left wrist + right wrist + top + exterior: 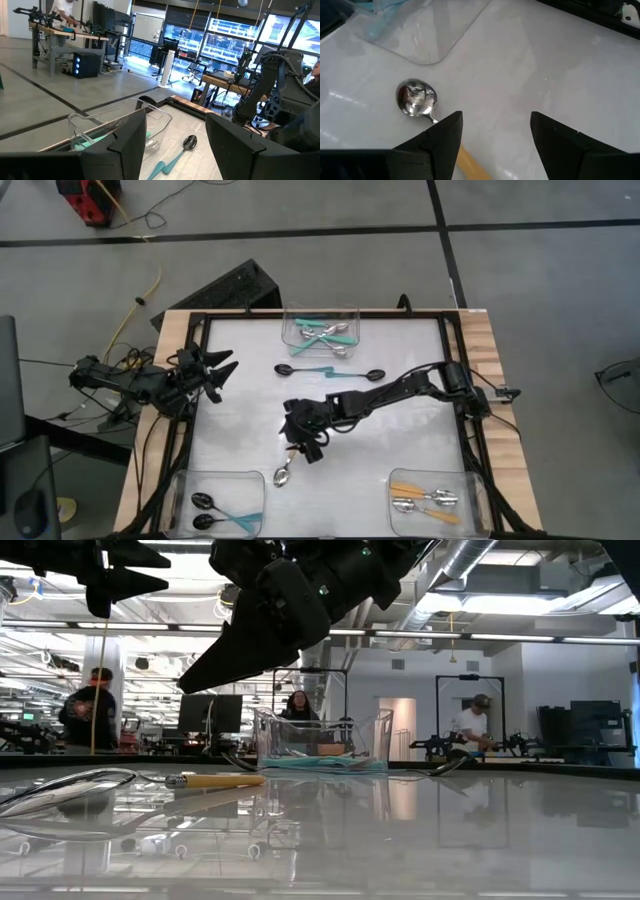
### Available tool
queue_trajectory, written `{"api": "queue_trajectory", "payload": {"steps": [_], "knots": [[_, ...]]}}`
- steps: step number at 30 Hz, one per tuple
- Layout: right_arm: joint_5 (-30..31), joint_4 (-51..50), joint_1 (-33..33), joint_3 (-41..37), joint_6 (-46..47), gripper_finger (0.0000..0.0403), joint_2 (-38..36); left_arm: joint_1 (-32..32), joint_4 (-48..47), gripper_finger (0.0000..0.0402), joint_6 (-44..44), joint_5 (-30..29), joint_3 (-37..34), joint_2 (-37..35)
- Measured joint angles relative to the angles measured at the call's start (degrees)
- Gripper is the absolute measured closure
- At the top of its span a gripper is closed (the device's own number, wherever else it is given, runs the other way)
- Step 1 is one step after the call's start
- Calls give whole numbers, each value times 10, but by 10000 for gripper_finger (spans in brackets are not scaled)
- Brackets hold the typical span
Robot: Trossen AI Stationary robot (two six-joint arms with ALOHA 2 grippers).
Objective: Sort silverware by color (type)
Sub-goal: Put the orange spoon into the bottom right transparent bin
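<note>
The right gripper (303,442) hangs with jaws spread and empty over the orange-handled spoon (282,473), lined up to grasp it. That spoon lies at seven o'clock of table centre. At nine o'clock, the left gripper (222,370) waits, parted, holding nothing.

1. Tabletop (400,370): smooth, glossy white, mirror-like in the low view
2. Table edge (492,370): pale bare wood
3. Bins (320,313): clear glossy plastic
4. Spoon (417,99): polished shiny metal bowl, smooth matt orange handle (215,780)
5. Teal spoons (325,370): glossy black bowls, matt plastic-looking handles
6. Right gripper (492,137) fingers (440,142): matt black, plastic-looking
</note>
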Motion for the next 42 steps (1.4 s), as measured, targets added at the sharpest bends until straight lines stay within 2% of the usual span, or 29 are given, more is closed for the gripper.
{"api": "queue_trajectory", "payload": {"steps": [19, 26, 34, 42], "knots": [[0, 3, 1, -1, 12, 143, 12, 0, 0, 212, 0, 0, 0, 0], [-30, 10, 1, -1, 33, 143, 29, 0, 0, 212, 0, 0, 0, 0], [-42, -27, 1, 0, -108, 143, 29, 0, 0, 212, 0, 0, 0, 0], [-76, -18, -4, 0, -115, 143, 29, 0, 0, 212, 0, 0, 0, 0]]}}
